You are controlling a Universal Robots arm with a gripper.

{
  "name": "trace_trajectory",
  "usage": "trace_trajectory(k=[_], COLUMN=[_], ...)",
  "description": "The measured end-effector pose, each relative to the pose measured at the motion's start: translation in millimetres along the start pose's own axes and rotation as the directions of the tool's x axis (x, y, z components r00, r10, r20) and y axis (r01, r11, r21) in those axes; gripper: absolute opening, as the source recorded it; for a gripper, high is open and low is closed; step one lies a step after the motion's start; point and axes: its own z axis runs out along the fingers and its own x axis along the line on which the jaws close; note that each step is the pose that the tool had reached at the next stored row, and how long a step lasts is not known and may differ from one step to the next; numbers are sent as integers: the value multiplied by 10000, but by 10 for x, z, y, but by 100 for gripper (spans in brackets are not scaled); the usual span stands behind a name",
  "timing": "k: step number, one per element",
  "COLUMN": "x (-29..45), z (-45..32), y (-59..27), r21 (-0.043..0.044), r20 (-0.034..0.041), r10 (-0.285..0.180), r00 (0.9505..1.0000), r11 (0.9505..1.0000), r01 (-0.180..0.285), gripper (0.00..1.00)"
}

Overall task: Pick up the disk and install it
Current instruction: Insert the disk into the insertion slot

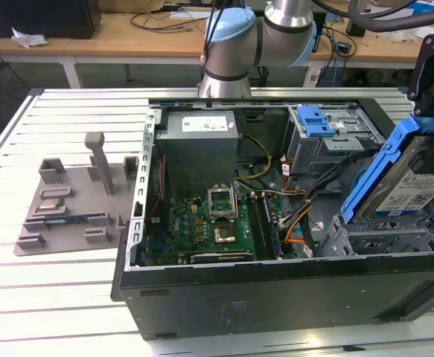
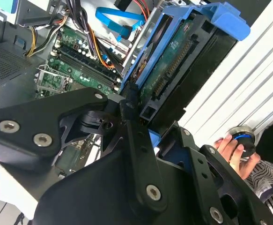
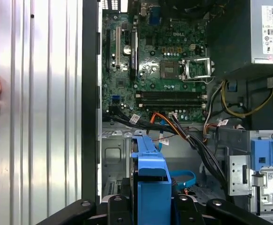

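The robot's black jaws are closed tight on the disk [image 1: 414, 186], a flat silver-grey hard drive with blue plastic rails down its sides. They pinch it by one end. From the jaws the disk's long side runs straight out and away. It is tilted, so in the exterior view its far end is its low end. In the second wrist view the disk [image 2: 173, 70] shows its green underside, reaching out past the jaws. Just beyond that far end, and a little under it, sits the empty grey metal drive slot [image 1: 380, 238] in a corner of the open dark computer case [image 1: 276, 290]. I cannot tell if disk and slot touch. The disk looks too tilted to be in yet. Farther out past the slot lies the green circuit board [image 3: 164, 61]. Off to one side of the jaws, outside the case, a person's hand [image 2: 227, 147] is on the white slatted desk [image 1: 53, 312].
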Motion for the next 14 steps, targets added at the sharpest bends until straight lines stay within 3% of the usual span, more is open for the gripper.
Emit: trace_trajectory(k=[11,14], x=[-5,2], z=[94,201], y=[-52,-52], r21=[-9,-11], r20=[-19,-17], r10=[-5,-5], r00=[10000,10000], r11=[10000,10000], r01=[5,5], gripper=[37,37])
